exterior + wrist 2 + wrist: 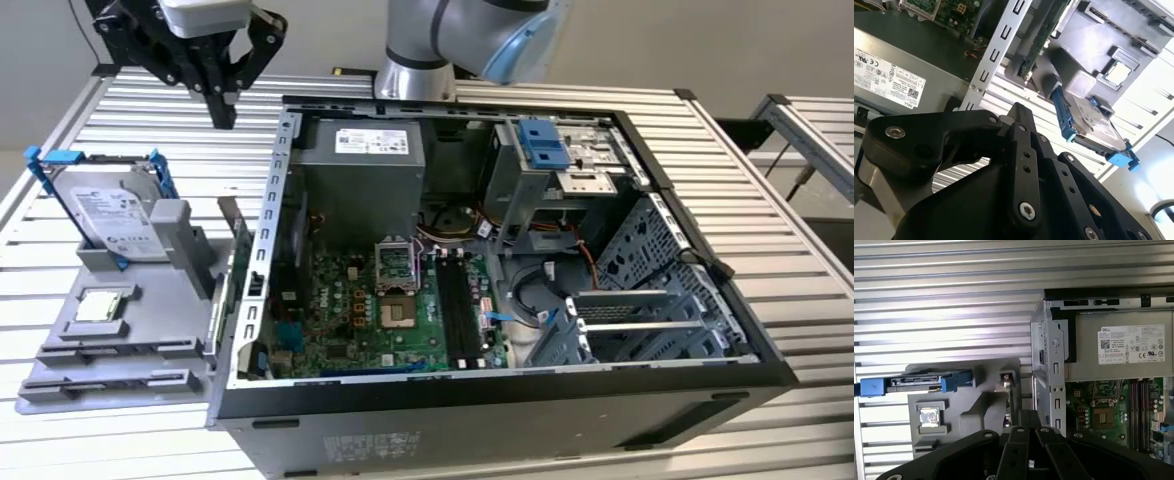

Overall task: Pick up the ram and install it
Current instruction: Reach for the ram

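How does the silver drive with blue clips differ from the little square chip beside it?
The hard drive stands upright on its edge; the square chip lies flat in a recess. The hard drive is far bigger than the chip. The drive wears blue brackets; the chip has none. Both are silvery and sit on the same grey stand.
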`<state>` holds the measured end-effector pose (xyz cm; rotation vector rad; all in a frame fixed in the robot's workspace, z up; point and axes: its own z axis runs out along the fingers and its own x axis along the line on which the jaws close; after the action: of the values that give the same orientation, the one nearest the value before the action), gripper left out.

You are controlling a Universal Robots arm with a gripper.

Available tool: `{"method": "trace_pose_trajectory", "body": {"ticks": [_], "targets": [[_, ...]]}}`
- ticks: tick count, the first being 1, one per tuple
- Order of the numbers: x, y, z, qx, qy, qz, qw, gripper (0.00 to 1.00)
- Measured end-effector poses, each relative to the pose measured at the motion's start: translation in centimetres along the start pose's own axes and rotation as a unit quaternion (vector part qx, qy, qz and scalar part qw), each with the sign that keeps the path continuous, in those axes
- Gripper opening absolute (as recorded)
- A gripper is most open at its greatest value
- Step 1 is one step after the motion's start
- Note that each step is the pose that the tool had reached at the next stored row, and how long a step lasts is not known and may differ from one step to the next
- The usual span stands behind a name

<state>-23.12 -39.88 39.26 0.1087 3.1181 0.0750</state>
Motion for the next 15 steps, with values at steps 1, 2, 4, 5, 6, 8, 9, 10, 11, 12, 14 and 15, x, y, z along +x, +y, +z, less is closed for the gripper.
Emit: {"method": "trace_pose_trajectory", "body": {"ticks": [1,2,4,5,6,8,9,10,11,12,14,15], "targets": [[0.32,-0.02,-0.01,0.0,0.0,0.0,1.0,0.0],[0.66,-0.05,-0.01,0.0,0.0,0.0,1.0,0.0],[1.37,-0.09,-0.03,0.0,0.0,0.0,1.0,0.0],[1.65,-0.11,-0.04,0.0,0.0,0.0,1.0,0.0],[1.9,-0.13,-0.04,0.0,0.0001,-0.001,1.0,0.0],[2.08,-0.14,-0.04,-0.0002,0.0004,-0.009,0.99996,0.0],[2.14,-0.15,-0.04,-0.0002,0.0007,-0.013,0.99991,0.0],[2.23,-0.15,-0.04,-0.0003,0.0009,-0.018,0.99984,0.0],[2.4,-0.17,-0.04,-0.0003,0.001,-0.02,0.9998,0.0],[2.65,-0.18,-0.05,-0.0004,0.001,-0.021,0.99978,0.0],[3.2,-0.22,-0.06,-0.0004,0.0011,-0.022,0.99975,0.0],[3.46,-0.24,-0.06,-0.0005,0.0011,-0.023,0.99974,0.0]]}}
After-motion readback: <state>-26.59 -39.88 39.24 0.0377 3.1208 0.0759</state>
